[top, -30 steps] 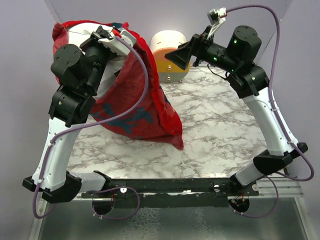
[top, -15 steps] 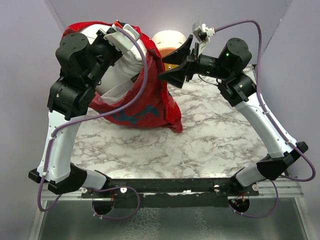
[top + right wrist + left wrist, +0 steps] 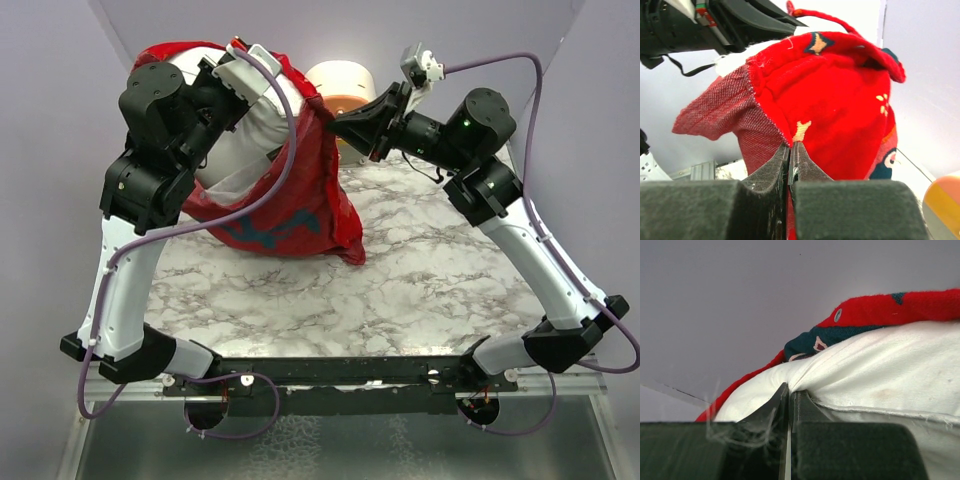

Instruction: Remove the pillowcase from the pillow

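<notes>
The red pillowcase (image 3: 300,190) hangs at the back left of the marble table (image 3: 420,270), its lower end resting on the top. The white pillow (image 3: 245,135) shows through its open mouth. My left gripper (image 3: 262,75) is raised and shut on a pinch of the white pillow (image 3: 880,375), with pillowcase (image 3: 890,310) cloth bunched beyond it. My right gripper (image 3: 335,122) comes in from the right and is shut on the pillowcase's hemmed edge (image 3: 785,140), red fabric (image 3: 840,110) filling that view.
A cream-and-orange cylinder (image 3: 345,88) stands at the back, just behind the right gripper. Purple cables (image 3: 285,150) loop from both wrists. Grey walls (image 3: 600,120) close in the left, back and right sides.
The right gripper, wide open a second ago, moved left to the pillowcase's edge and closed on it. The left arm lowered the pillow a little and shifted it sideways, keeping its hold.
</notes>
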Tool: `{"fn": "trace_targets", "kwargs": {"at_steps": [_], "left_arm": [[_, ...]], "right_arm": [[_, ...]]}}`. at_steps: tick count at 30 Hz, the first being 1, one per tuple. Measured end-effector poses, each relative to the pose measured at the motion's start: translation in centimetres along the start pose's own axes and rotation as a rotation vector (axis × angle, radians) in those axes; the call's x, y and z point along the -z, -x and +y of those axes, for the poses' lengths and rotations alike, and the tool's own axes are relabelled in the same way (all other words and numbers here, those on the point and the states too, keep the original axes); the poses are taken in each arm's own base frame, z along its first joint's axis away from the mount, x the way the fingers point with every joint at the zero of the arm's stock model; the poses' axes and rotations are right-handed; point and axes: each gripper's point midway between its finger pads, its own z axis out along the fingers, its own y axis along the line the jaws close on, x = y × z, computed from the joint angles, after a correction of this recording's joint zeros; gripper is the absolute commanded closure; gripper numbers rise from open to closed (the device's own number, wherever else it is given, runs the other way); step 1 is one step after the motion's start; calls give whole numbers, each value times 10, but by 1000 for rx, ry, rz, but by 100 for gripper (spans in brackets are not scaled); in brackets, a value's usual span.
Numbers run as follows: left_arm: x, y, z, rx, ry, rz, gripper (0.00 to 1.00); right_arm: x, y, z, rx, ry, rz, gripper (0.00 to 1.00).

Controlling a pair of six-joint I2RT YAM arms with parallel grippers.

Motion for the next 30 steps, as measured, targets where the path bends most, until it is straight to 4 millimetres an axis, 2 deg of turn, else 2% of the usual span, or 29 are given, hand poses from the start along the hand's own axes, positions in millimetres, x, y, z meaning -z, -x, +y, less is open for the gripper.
{"fn": "trace_targets", "kwargs": {"at_steps": [4,9,12,19,22,23,24,25,27,29,30], "left_arm": [[5,0,0,-2,1,-1,100],[8,2,2,-2,4,-6,100],[8,2,2,-2,4,-7,100],[12,4,4,3,9,-13,100],[14,4,3,12,6,-14,100],[14,4,2,16,2,-14,100],[14,4,1,22,-1,-15,100],[15,5,0,28,-4,-16,100],[15,5,-1,47,-6,-16,100],[15,5,-2,68,-8,-16,100],[15,5,-3,79,-12,-16,100]], "right_arm": [[5,-1,-10,1,-75,-6,99],[12,-21,-28,-17,-180,25,99],[24,-51,-38,-44,-246,75,99],[61,-152,-77,-152,-415,258,99],[73,-188,-85,-194,-447,339,97],[74,-195,-85,-204,-451,361,88],[74,-199,-86,-211,-453,376,70],[75,-202,-86,-217,-455,393,47],[75,-196,-85,-206,-456,411,29],[75,-175,-85,-181,-459,398,18],[72,-153,-83,-161,-456,372,16]]}}
